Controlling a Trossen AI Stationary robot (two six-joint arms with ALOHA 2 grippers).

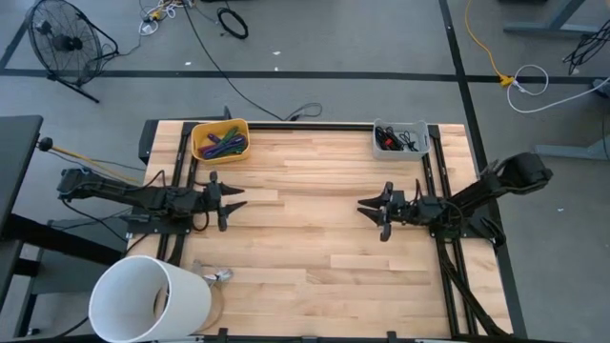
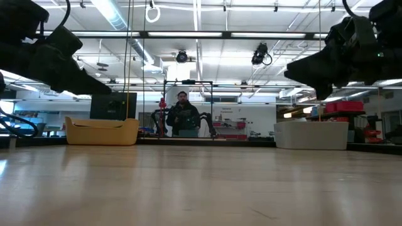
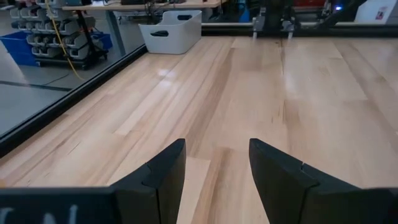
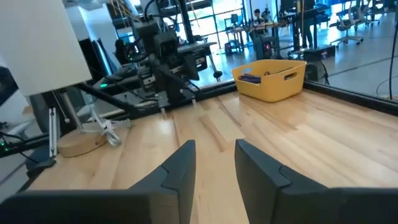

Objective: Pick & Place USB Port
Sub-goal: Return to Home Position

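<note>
A yellow bin [image 1: 220, 140] at the table's far left holds purple and green pieces. A pale grey bin [image 1: 400, 139] at the far right holds dark pieces and cords. I cannot make out a single USB part in either bin. My left gripper [image 1: 233, 202] hovers open over the left half of the table, pointing right; in its wrist view [image 3: 217, 155] only bare wood lies between the fingers. My right gripper [image 1: 367, 210] hovers open over the right half, pointing left; its wrist view [image 4: 214, 155] shows the yellow bin [image 4: 270, 78] far ahead.
A white lamp shade [image 1: 148, 300] on a round wooden base stands at the near left corner. The wooden table top [image 1: 315, 257] lies bare between the two grippers. In the low view a person [image 2: 182, 116] sits far behind the table, between the two bins.
</note>
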